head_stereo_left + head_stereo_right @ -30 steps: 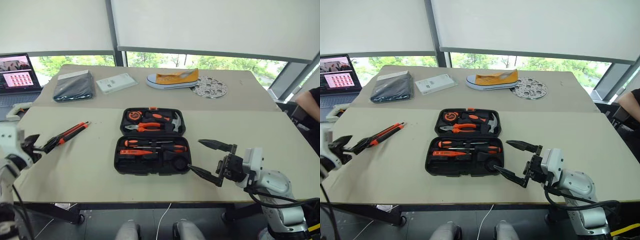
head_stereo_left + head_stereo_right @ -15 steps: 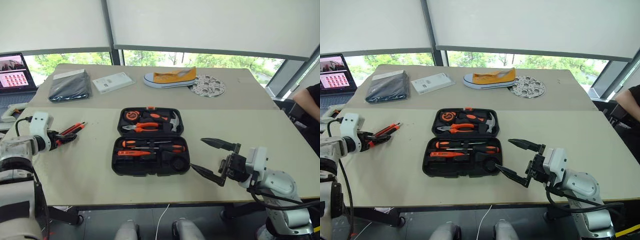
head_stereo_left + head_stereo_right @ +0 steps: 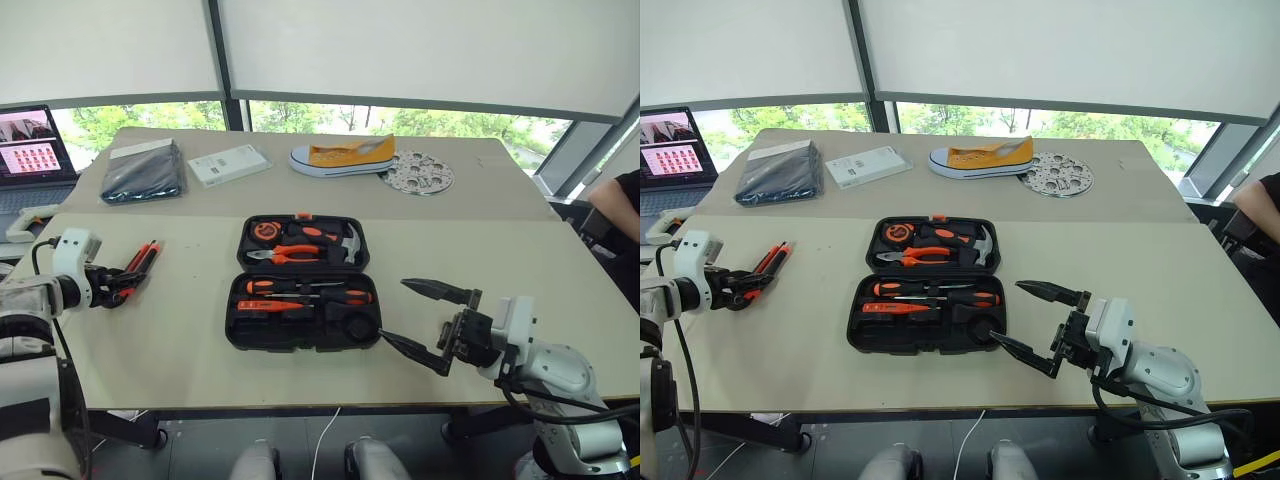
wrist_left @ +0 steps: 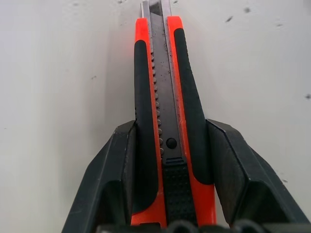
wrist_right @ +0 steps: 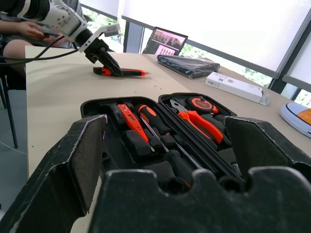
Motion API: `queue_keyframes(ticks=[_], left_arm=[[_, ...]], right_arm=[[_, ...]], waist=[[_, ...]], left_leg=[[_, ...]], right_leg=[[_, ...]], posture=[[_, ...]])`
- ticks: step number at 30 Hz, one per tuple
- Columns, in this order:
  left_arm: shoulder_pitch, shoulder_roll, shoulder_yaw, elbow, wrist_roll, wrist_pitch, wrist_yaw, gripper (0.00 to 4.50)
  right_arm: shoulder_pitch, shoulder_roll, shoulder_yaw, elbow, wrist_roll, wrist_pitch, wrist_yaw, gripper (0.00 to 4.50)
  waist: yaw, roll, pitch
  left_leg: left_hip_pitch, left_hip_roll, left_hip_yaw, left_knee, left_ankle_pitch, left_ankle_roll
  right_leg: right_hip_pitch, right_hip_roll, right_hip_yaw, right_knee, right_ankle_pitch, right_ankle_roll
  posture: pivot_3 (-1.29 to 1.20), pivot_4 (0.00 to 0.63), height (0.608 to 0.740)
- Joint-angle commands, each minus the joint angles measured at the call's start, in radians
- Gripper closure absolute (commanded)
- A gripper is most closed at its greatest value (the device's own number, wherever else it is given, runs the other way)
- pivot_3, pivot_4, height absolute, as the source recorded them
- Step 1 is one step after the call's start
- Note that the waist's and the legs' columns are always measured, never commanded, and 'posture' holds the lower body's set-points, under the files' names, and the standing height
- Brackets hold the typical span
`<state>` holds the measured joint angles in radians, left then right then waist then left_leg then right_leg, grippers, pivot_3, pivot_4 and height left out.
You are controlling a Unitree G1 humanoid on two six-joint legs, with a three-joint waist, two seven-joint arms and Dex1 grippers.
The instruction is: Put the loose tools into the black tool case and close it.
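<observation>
Left pincer sat at the left edge of the tabletop, both fingers closed against the sides of the orange-and-black utility knife. Knife lay flat on the tabletop, blade end pointing away from the pincer, well apart from the case.

Black tool case lay open mid-tabletop, lid flat behind the base. Lid half held the pliers, hammer and tape measure. Base half held two black-and-orange screwdrivers and a slim orange one in their slots, plus a small dark roll at the near right corner.

Right pincer hovered just right of the case's near right corner, fingers spread wide, nothing in them.

Far tabletop: black pouch, white box, yellow shoe, round perforated disc. Laptop at far left.
</observation>
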<state>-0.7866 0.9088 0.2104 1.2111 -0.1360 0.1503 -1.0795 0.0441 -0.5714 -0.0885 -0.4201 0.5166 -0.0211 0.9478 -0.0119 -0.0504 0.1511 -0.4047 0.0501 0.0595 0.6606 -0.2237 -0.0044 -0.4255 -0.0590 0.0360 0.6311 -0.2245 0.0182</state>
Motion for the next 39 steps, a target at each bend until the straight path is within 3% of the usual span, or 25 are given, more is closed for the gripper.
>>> queue_keyframes(ticks=[1, 4, 8, 11, 14, 15, 22, 39], left_arm=[[0.058, 0.001, 0.075, -0.192, -0.139, -0.115, -0.26, 2.79], [0.156, -0.023, 0.067, -0.426, -0.236, -0.082, -0.457, 2.79], [0.328, -0.044, -0.035, -0.925, -0.324, 0.049, -0.507, 2.79], [0.365, -0.049, -0.096, -1.117, -0.339, 0.143, -0.467, 2.79], [0.338, -0.097, -0.271, -1.274, -0.214, 0.186, -0.366, 2.79], [0.33, -0.108, -0.307, -1.304, -0.196, 0.214, -0.34, 2.79], [0.275, -0.099, -0.482, -1.315, -0.02, 0.224, -0.28, 2.79], [0.178, -0.13, -0.569, -1.278, 0.058, 0.222, -0.275, 2.79]], right_arm=[[-0.011, -0.021, -0.039, -0.006, 0.023, -0.011, 0.019, 0.0], [-0.004, -0.045, -0.067, 0.006, 0.032, -0.012, 0.039, 0.0], [0.04, -0.103, -0.113, 0.004, 0.068, 0.003, 0.102, 0.0], [0.059, -0.133, -0.129, 0.006, 0.082, 0.01, 0.135, 0.0], [0.061, -0.171, -0.143, 0.014, 0.089, 0.014, 0.176, 0.0], [0.058, -0.182, -0.144, 0.014, 0.086, 0.012, 0.185, 0.0], [0.026, -0.188, -0.166, -0.001, 0.093, 0.023, 0.166, 0.0], [0.0, -0.158, -0.142, -0.034, 0.075, 0.047, 0.085, 0.0]], waist=[[0.0, -0.002, 0.001], [0.005, -0.002, 0.001], [0.011, -0.001, 0.001], [0.013, -0.002, 0.001], [0.013, 0.001, 0.001], [0.014, 0.002, 0.001], [0.0, 0.003, 0.001], [0.007, 0.003, 0.001]], left_leg=[[0.0, 0.0, 0.0, 0.0, 0.0, 0.0], [-0.001, 0.0, 0.0, 0.0, 0.0, 0.0], [-0.001, 0.0, 0.0, 0.0, 0.0, 0.0], [0.0, 0.0, 0.0, 0.0, 0.0, 0.0], [0.002, 0.0, 0.0, 0.001, 0.0, 0.001], [0.003, -0.001, 0.0, 0.001, 0.001, 0.001], [0.004, 0.0, 0.0, 0.002, 0.001, 0.001], [0.001, -0.001, 0.0, 0.002, 0.001, 0.002]], right_leg=[[0.0, 0.0, 0.0, 0.0, 0.0, 0.0], [0.0, -0.001, 0.0, 0.0, 0.0, 0.0], [0.001, -0.002, 0.001, -0.001, 0.0, 0.0], [0.001, -0.001, 0.002, 0.0, 0.0, 0.0], [0.002, 0.001, 0.003, 0.0, 0.0, 0.001], [0.003, 0.001, 0.004, 0.0, -0.003, 0.008], [0.003, 0.003, 0.007, 0.001, -0.003, 0.009], [0.002, 0.002, 0.006, 0.0, -0.003, 0.009]], posture=[[0.0, 0.15, 0.74], [0.0, 0.15, 0.74], [0.0, 0.15, 0.74], [0.0, 0.15, 0.74], [0.0, 0.15, 0.74], [0.0, 0.15, 0.74], [0.0, 0.15, 0.74], [0.0, 0.15, 0.74]])
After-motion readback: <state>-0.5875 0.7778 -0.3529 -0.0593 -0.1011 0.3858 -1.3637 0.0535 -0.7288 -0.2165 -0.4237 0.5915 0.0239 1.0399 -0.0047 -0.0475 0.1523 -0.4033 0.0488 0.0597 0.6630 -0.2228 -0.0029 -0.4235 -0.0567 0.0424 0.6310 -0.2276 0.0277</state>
